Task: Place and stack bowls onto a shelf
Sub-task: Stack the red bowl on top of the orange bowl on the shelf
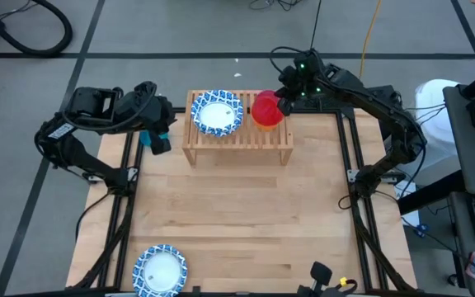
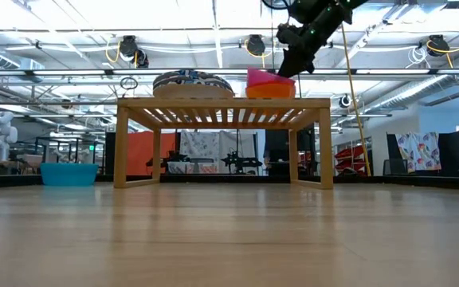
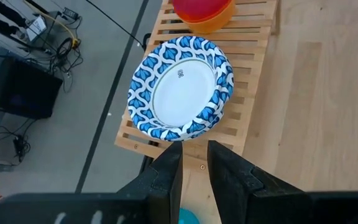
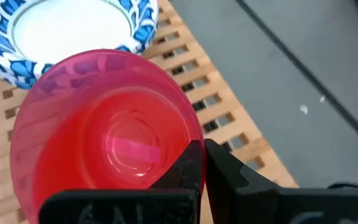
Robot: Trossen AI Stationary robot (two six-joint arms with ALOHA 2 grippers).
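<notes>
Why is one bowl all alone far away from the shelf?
One blue-patterned bowl sits at the table's near edge, far from the shelf, not yet put away. On the shelf, the red bowl sits nested in the orange bowl, the right end effector shut on its rim. Nothing is spilled or broken.

Black cables (image 1: 23,29) on grey floor (image 1: 180,33)

From above, the red bowl (image 1: 266,108) hides nearly all of the orange bowl (image 1: 268,124) beneath it. The teal bowl (image 1: 148,139) sits mostly under the left gripper (image 1: 163,132). The table's (image 1: 246,214) near edge cuts off one blue-patterned dish (image 1: 159,271).
</notes>
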